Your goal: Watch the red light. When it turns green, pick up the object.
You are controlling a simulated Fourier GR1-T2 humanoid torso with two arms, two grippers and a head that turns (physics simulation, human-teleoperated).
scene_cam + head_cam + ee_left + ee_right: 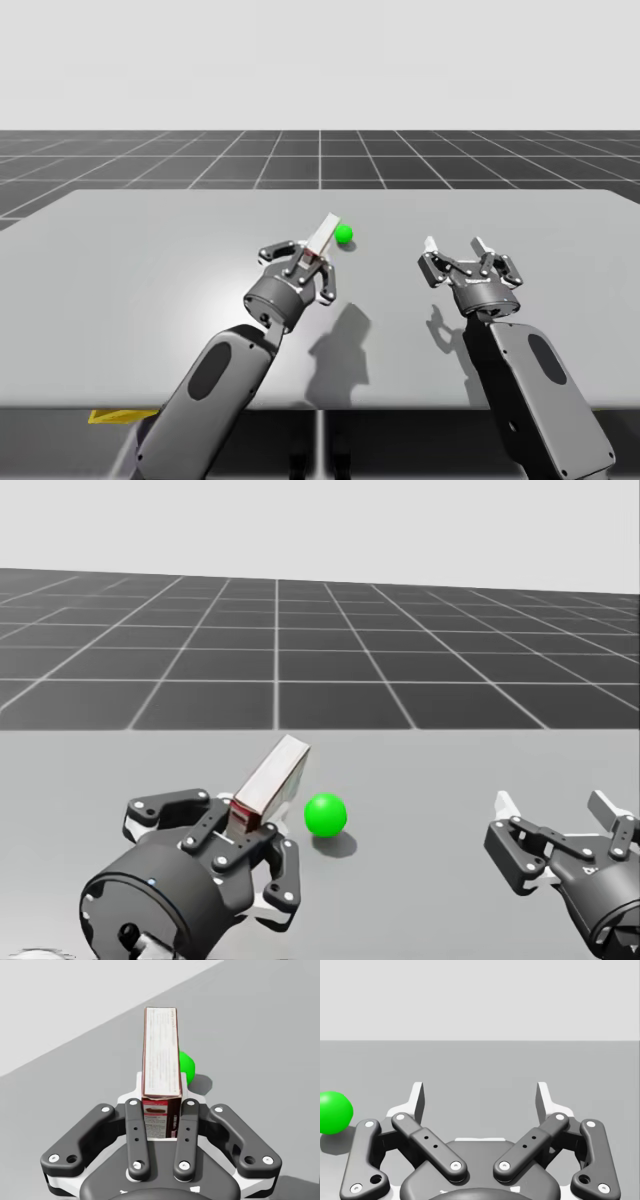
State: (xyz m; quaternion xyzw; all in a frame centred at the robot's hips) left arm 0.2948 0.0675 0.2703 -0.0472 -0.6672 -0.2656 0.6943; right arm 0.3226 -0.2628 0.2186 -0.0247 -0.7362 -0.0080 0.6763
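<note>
The light is a green ball (344, 235) (325, 815) (186, 1066) (334, 1112) resting on the grey table (140, 260). A narrow box (320, 240) (268, 781) (161, 1060), pale with dark red ends, is clamped between the fingers of my left gripper (306, 262) (240, 830) (161, 1110), which is shut on it and holds it tilted, above the table, just left of the ball. My right gripper (456, 245) (555, 810) (480, 1097) hovers open to the right of the ball, with nothing between its fingers.
Beyond the table's far edge (320, 190) lies a dark gridded floor (300, 630). A yellow strip (120, 415) shows below the table's front edge at the left.
</note>
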